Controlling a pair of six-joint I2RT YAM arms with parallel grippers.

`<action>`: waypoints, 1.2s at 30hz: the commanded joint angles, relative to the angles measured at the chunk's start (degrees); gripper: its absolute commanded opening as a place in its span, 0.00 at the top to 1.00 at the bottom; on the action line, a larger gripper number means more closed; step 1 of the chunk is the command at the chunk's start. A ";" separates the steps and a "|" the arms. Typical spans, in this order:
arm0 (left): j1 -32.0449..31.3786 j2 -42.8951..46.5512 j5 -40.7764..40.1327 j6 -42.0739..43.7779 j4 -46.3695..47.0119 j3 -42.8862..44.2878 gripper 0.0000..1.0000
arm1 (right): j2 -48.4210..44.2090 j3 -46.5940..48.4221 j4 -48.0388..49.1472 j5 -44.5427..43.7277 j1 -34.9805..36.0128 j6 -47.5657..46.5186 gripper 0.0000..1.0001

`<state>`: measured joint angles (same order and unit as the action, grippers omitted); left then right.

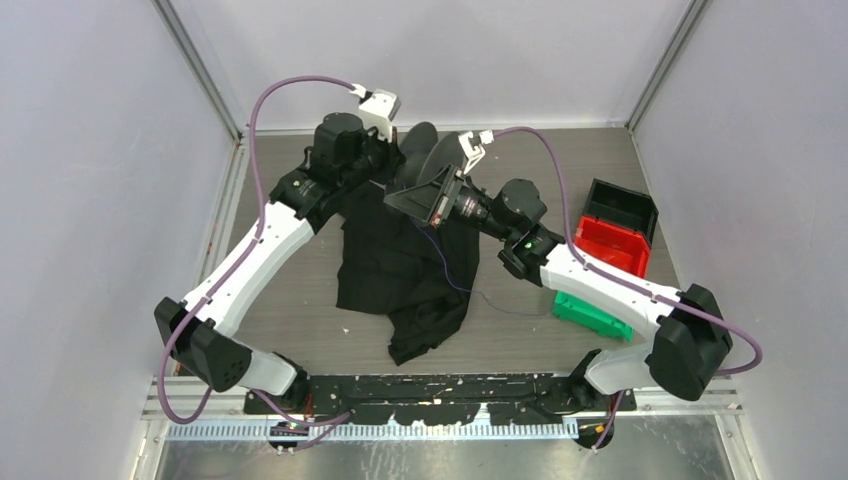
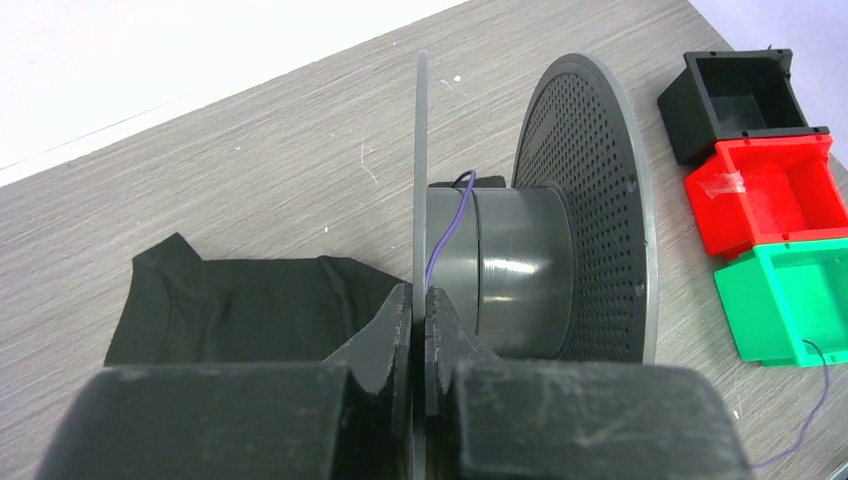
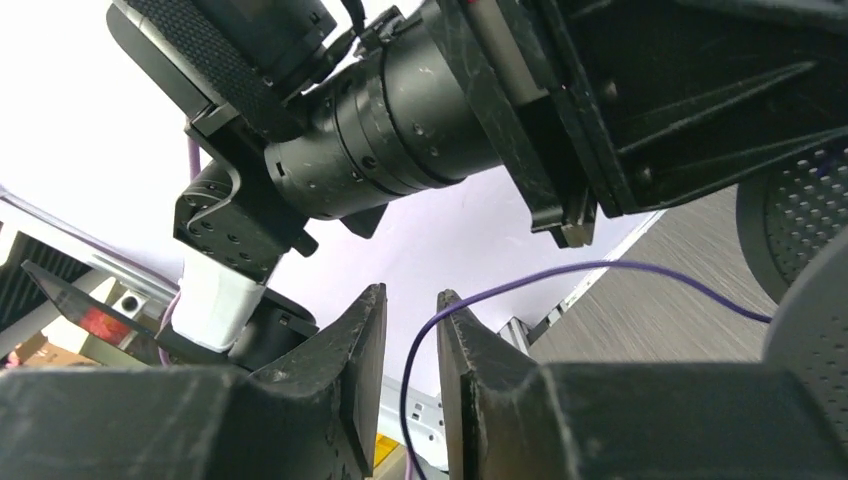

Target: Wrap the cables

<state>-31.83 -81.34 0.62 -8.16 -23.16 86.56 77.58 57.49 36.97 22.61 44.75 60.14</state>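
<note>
Top external view: grey wood-grain table (image 1: 310, 320), pale walls (image 1: 80, 150). Left gripper (image 2: 418, 295) pinches the round grey plastic spool (image 2: 520, 270); right gripper (image 3: 410, 300) sits slightly apart around the thin purple wire (image 3: 600, 268).

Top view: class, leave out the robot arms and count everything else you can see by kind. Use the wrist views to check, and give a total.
bins: 3 (black, red, green)
spool: 1
wire: 1
cloth: 1
Total: 6
</note>
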 commanded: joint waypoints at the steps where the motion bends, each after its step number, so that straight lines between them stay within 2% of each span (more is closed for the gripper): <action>1: 0.36 3.00 1.84 2.02 2.98 2.52 1.00 | -4.86 4.77 -3.66 0.37 -0.84 -4.84 0.69; 5: 0.75 3.53 4.42 4.46 1.48 2.04 1.00 | -9.04 6.61 -13.12 -2.01 -2.31 -12.17 0.69; 8: 1.11 4.09 6.55 5.85 -0.16 1.66 1.00 | -11.05 6.91 -16.16 -2.56 -4.63 -14.07 0.69; 17: 1.51 5.89 11.59 7.90 -2.89 0.51 1.00 | -12.51 5.79 -16.24 -3.27 -11.84 -13.50 0.69; 26: 1.51 7.44 19.63 14.98 -8.18 -0.48 1.00 | -11.83 2.04 -17.24 -6.84 -18.40 -14.41 0.70; 33: 2.44 9.88 20.71 13.46 -7.17 0.62 1.00 | -10.02 -3.33 -15.64 -5.77 -21.83 -12.15 0.70; 36: 3.85 10.44 19.62 9.47 -5.07 1.69 1.00 | -8.60 -5.15 -15.56 -5.53 -21.98 -11.75 0.67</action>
<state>-29.71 -74.08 18.76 4.95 -34.24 84.95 67.77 54.13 18.98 17.08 22.83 47.51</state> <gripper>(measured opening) 0.032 0.308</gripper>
